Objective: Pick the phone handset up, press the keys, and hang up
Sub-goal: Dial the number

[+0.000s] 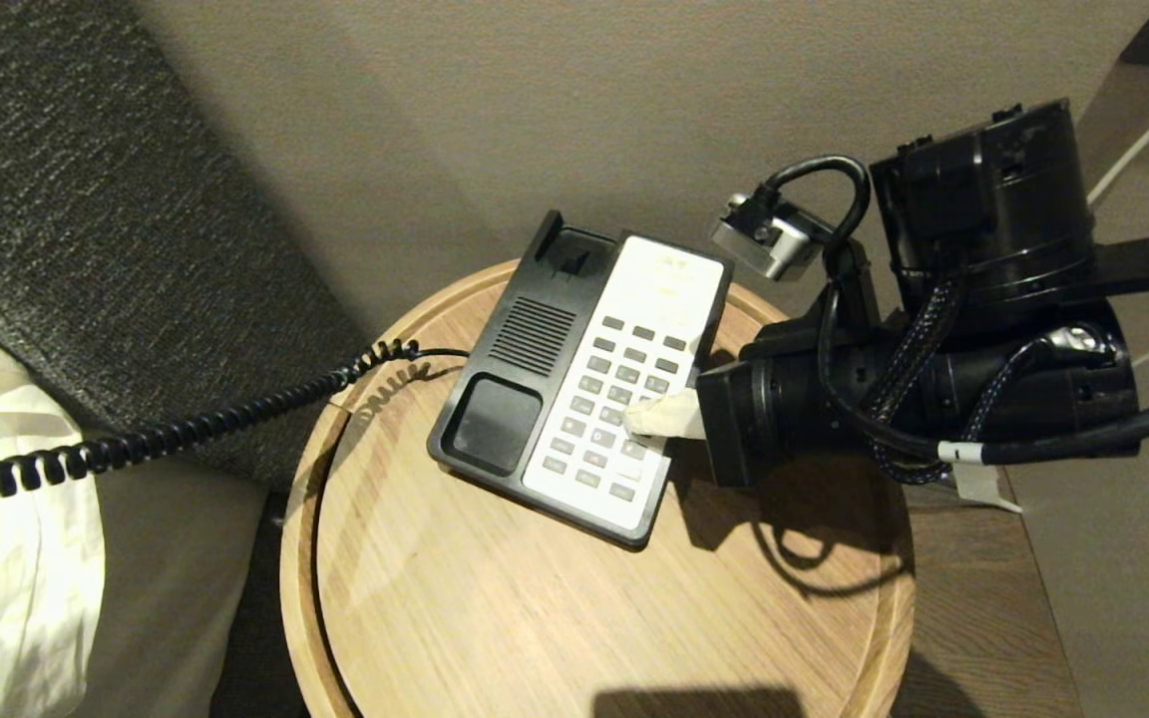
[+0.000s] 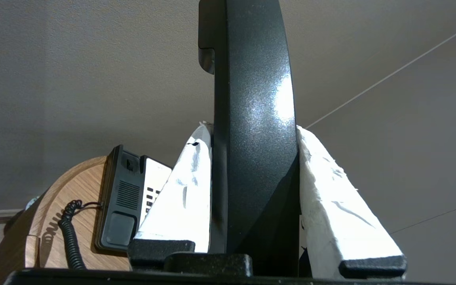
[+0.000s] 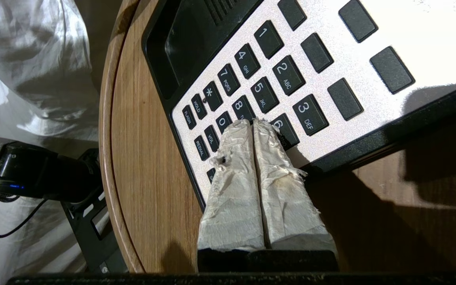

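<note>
The round wooden table (image 1: 455,618) carries the phone base (image 1: 495,399) near its twelve o'clock rim, cradle empty. The left gripper (image 2: 251,130) clamps the phone handset (image 2: 251,118) off toward nine o'clock, apparently clearing the keys (image 1: 614,399). The right gripper (image 1: 646,417), fingertips pinched together into one point, enters from three o'clock, poking around 9.

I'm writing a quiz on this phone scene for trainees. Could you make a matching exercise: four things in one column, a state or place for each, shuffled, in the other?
Things:
1. phone handset
2. right gripper
3. coiled cord
4. phone base

States or places:
A. lies on the round wooden table, cradle empty
B. fingers together, tips on the keys
C. clamped between the left gripper fingers, off the base
D. stretches from the base out past the table's edge

Pairs: 1-C, 2-B, 3-D, 4-A
</note>
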`<state>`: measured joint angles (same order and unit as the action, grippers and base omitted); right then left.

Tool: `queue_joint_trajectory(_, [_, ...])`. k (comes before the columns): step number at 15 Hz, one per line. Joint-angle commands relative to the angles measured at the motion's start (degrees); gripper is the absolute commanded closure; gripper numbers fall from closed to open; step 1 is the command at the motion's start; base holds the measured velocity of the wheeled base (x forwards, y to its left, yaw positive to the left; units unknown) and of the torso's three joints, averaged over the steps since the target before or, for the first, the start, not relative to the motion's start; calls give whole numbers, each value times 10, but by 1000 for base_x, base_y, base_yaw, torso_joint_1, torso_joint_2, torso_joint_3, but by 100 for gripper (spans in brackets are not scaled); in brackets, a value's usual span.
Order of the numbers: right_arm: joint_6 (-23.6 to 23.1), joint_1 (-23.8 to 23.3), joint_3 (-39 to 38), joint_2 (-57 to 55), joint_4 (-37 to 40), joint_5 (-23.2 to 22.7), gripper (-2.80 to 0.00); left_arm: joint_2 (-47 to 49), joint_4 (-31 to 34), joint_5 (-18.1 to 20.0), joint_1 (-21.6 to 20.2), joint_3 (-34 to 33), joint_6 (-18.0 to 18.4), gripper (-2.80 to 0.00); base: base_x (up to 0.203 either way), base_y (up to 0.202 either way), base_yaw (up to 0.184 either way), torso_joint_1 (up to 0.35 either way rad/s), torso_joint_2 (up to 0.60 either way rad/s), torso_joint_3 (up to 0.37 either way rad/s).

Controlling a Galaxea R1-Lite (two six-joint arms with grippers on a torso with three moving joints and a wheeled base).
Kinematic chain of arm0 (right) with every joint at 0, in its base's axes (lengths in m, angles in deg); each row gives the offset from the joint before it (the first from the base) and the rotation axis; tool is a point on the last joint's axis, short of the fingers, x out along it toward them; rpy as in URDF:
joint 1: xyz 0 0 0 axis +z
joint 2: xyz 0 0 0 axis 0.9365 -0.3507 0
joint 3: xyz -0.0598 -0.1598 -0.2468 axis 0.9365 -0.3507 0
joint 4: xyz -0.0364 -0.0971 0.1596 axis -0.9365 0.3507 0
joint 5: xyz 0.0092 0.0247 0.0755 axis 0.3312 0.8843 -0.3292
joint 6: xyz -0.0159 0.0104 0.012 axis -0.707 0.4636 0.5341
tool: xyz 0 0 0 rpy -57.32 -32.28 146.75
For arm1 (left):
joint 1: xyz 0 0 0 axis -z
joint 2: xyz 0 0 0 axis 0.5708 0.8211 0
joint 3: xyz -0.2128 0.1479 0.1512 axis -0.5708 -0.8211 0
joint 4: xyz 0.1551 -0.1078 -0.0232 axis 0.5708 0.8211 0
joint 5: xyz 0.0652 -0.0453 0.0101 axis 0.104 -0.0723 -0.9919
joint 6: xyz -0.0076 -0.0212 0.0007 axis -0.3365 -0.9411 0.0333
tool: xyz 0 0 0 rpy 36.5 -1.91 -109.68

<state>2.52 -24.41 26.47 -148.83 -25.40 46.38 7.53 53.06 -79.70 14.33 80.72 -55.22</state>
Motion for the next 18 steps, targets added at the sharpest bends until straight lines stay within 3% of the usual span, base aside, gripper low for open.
queue_joint_trajectory(1, [2, 2, 0, 18, 0, -4, 0, 0, 1, -1, 0, 0, -2, 0, 0, 0, 0, 0, 0, 0])
queue_joint_trajectory(7, [15, 33, -10, 30, 5, -8, 0, -4, 1, -1, 0, -5, -2, 0, 0, 0, 0, 0, 0, 0])
queue_joint_trajectory(18, [11, 33, -42, 30, 7, -2, 0, -7, 1, -1, 0, -5, -2, 0, 0, 0, 0, 0, 0, 0])
